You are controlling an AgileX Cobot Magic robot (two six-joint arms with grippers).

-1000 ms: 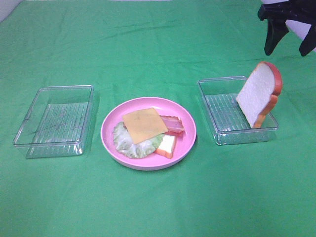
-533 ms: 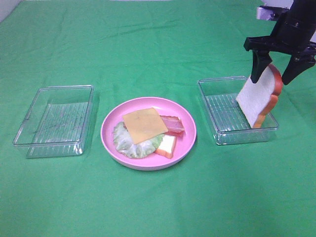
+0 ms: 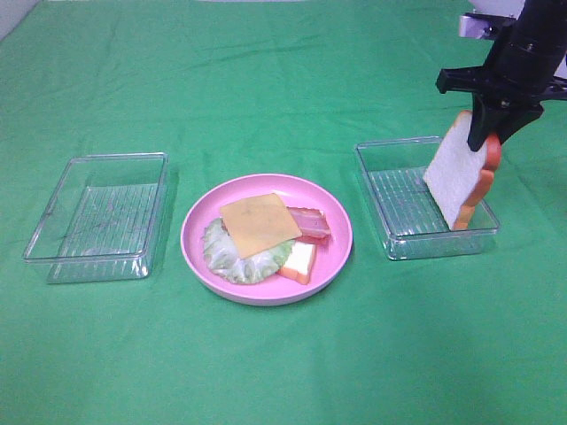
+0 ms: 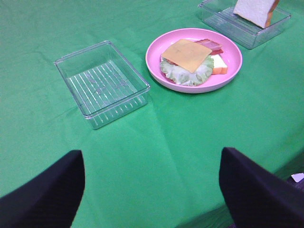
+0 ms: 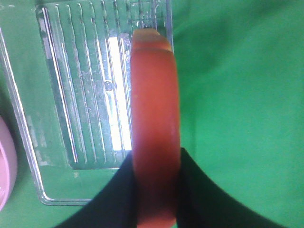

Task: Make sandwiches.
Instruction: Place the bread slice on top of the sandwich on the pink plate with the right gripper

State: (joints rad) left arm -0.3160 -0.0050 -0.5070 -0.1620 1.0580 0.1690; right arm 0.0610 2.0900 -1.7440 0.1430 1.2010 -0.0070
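The table (image 3: pixel 283 372) was covered by a green cloth (lightly creased). Three items lay directly on it, in a row. A clear tray (image 3: pixel 99 215) sat at the left, a pink plate (image 3: pixel 195 248) at the centre, and a second clear tray (image 3: pixel 390 212) at the right. The plate stood between the two trays, apart from both. All three sat flat and upright on the cloth. The left wrist view showed the same row: left tray (image 4: pixel 102 83), plate (image 4: pixel 156 71), right tray (image 4: pixel 223 19).
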